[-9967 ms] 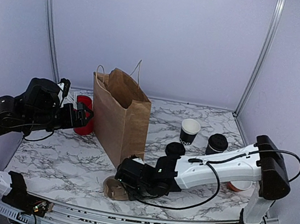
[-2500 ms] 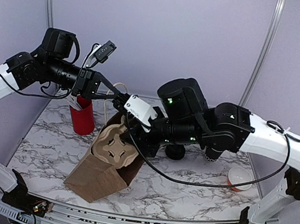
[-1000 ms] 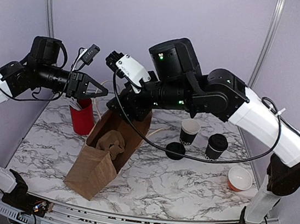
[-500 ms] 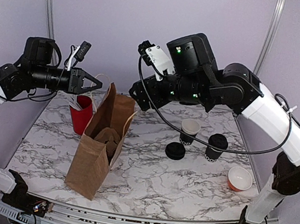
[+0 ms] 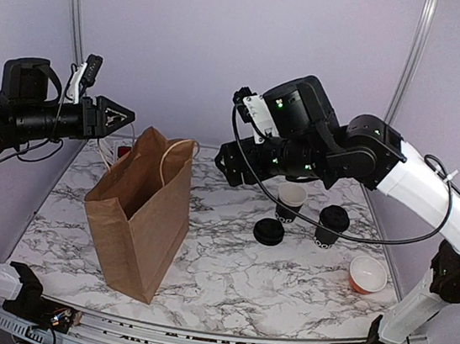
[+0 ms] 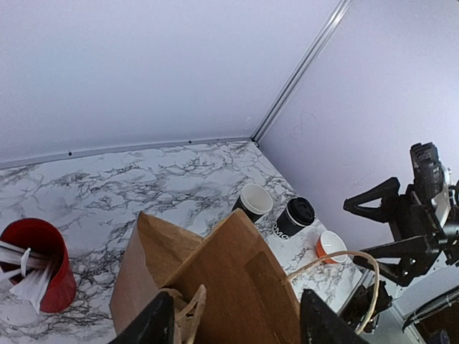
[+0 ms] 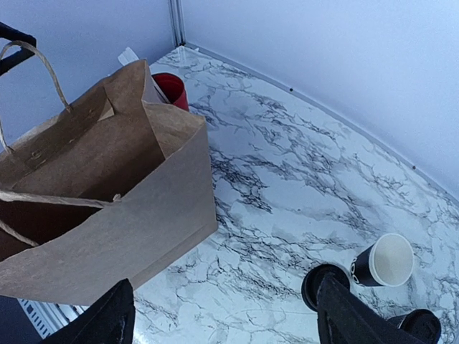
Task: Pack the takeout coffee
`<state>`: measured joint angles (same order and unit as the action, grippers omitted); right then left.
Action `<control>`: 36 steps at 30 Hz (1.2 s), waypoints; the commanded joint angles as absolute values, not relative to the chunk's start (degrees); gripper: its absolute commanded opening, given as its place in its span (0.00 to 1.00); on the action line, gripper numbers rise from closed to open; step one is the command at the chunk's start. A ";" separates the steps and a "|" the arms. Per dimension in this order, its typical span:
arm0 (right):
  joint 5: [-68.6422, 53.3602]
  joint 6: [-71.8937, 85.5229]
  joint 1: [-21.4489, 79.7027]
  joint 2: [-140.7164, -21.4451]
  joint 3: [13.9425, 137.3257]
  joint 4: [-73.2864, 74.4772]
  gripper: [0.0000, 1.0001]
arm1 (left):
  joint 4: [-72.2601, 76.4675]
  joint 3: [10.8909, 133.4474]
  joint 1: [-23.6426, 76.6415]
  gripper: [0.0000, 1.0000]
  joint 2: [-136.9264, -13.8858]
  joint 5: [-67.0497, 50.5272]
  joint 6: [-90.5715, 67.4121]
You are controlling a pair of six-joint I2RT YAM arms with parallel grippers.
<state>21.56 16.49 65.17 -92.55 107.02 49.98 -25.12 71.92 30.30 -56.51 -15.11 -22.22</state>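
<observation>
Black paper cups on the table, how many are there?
2. An open black cup stands behind the loose black lid; the lidded black cup stands just right of the open one. The paper bag could hide others.

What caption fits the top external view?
Open left gripper and open right gripper flank the upright paper bag; lidded cup stands outside.

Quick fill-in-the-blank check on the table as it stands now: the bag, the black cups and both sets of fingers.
1. The brown paper bag stands ____ with its mouth open.
2. The black cup nearest the orange bowl has its ____ on.
3. The open black cup behind it shows a ____ inside.
4. The fingers of the left gripper and the right gripper are spread and hold ____.

Missing words: upright; lid; white; nothing.
</observation>
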 commanded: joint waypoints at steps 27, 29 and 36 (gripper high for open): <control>18.88 25.28 56.96 -76.16 80.47 39.13 0.86 | -45.87 65.39 32.89 0.45 -45.64 -14.44 -28.52; 19.23 25.56 56.95 -75.78 79.40 39.11 0.86 | -46.13 65.48 33.66 0.41 -46.38 -14.04 -28.67; 20.39 26.78 56.95 -74.76 77.49 39.64 0.86 | -46.43 67.04 36.65 0.30 -50.45 -11.53 -28.30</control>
